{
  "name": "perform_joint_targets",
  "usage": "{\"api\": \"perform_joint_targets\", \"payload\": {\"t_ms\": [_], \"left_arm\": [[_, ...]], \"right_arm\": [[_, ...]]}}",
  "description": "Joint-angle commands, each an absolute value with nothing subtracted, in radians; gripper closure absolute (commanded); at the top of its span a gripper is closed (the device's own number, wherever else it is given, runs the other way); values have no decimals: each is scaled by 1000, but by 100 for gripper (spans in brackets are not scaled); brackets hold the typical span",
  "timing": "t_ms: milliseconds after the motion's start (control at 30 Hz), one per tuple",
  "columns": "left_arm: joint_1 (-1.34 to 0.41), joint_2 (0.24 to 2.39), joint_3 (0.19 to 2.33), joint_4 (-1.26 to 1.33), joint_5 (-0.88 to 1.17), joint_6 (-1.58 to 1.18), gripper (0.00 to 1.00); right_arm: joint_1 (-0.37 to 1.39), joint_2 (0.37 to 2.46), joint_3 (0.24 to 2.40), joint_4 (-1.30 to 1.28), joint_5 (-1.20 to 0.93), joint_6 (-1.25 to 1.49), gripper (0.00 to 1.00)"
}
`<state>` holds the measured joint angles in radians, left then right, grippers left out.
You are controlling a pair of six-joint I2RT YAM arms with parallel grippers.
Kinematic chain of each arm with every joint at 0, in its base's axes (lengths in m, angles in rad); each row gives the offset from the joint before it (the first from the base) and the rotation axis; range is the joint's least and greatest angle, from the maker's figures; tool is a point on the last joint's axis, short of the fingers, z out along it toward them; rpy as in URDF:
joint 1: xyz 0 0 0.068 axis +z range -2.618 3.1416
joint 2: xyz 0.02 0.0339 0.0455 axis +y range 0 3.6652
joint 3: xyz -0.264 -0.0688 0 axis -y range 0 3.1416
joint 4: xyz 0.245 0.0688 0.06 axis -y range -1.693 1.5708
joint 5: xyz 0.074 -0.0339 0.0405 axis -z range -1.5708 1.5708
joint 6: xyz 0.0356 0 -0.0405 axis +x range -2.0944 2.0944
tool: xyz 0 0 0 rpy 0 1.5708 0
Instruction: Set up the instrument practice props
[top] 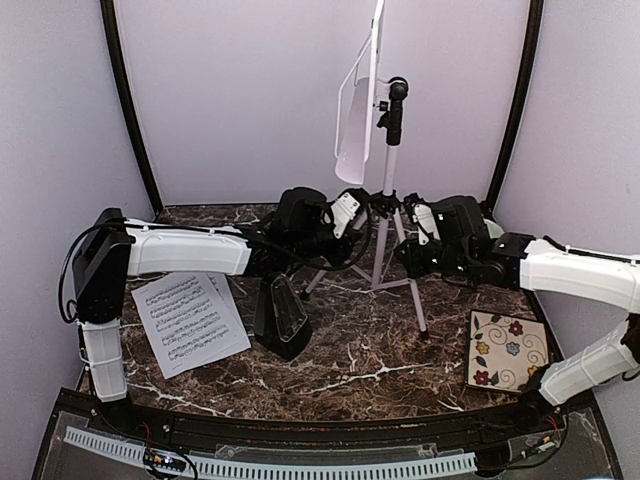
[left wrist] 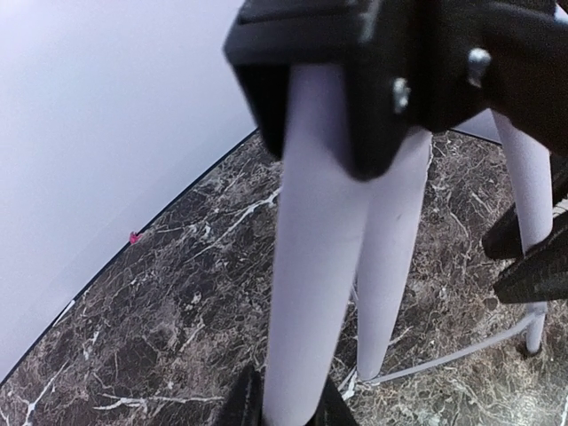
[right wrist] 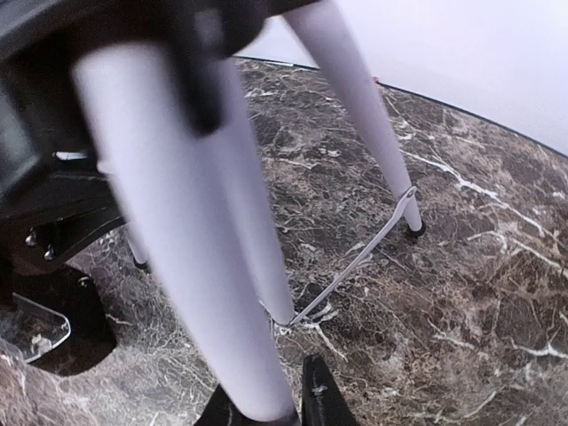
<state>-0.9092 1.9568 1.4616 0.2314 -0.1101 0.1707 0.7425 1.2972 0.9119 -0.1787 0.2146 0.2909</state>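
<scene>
Stand (top: 362,100) is upright at back-centre of tabletop (top: 380,350), 3 legs spread. I judge it light but top-heavy, stiff, smooth, so it tips easily; best hold is low, on legs or pole. Left claw (left wrist: 286,404) pinches one leg (left wrist: 311,266), right claw (right wrist: 266,408) pinches another. Count: 1 stand, 2 sheets (top: 188,320) overlapped at left, 1 metronome (top: 282,318) beside them, 1 tile (top: 507,350).
</scene>
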Motion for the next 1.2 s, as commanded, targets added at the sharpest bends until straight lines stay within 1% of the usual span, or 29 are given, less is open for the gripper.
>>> {"api": "perform_joint_targets", "payload": {"t_ms": [0, 67, 100, 267, 467, 667, 867, 1067, 1167], "left_arm": [[-916, 1883, 1413, 223, -238, 91, 100], [-918, 1882, 1409, 225, -272, 92, 100], [-920, 1882, 1408, 225, -281, 94, 100], [-925, 1882, 1410, 221, -291, 92, 100], [-931, 1878, 1411, 205, -306, 135, 100], [-939, 1885, 1427, 184, -330, 186, 100], [-982, 1908, 1479, 133, -257, 157, 100], [-1002, 1899, 1469, 102, -166, 50, 91], [-1002, 1886, 1445, 117, -83, 42, 83]], "right_arm": [[697, 1331, 904, -126, 268, 216, 91], [661, 1350, 913, -100, 249, 184, 99], [640, 1359, 918, -88, 231, 170, 100], [554, 1379, 922, -26, 123, 93, 100], [468, 1343, 884, -19, 15, -27, 100], [386, 1339, 899, -46, -11, -104, 100], [359, 1374, 908, -55, -57, -182, 100], [306, 1378, 935, -77, -161, -234, 100], [301, 1389, 958, -102, -230, -263, 100]]}}
